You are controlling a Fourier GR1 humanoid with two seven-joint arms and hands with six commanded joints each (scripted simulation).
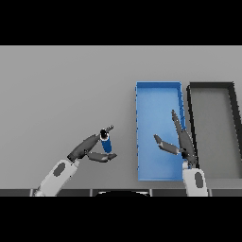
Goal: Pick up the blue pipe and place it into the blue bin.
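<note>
**Left robot hand is open around the pipe; the bin lies to its right**

The left robot hand point(90, 150) has its fingers and thumb open on either side of the blue pipe point(106, 142), not yet gripping it. The pipe appears to rest on the grey surface point(66, 90), though the view from above does not settle that. Its long axis runs from near to far with a slight tilt, and the dark open end sits at the top, toward the far side.

Outward from that hand, the blue bin point(158, 90) lies directly to the right, near but apart from the pipe, its long side running near to far, roughly parallel to the pipe. So the coming move is, in my judgement, to close the left hand round the pipe, before a sideways carry rightward over the bin's left wall, with little turning needed.

The right robot hand point(182, 142) hovers over the bin's right part, fingers straight and spread, holding nothing. It may crowd the drop. Beyond it stands a dark grey bin point(211, 86), just beside the blue one.

No brands, labels or writing can be read anywhere.
</note>
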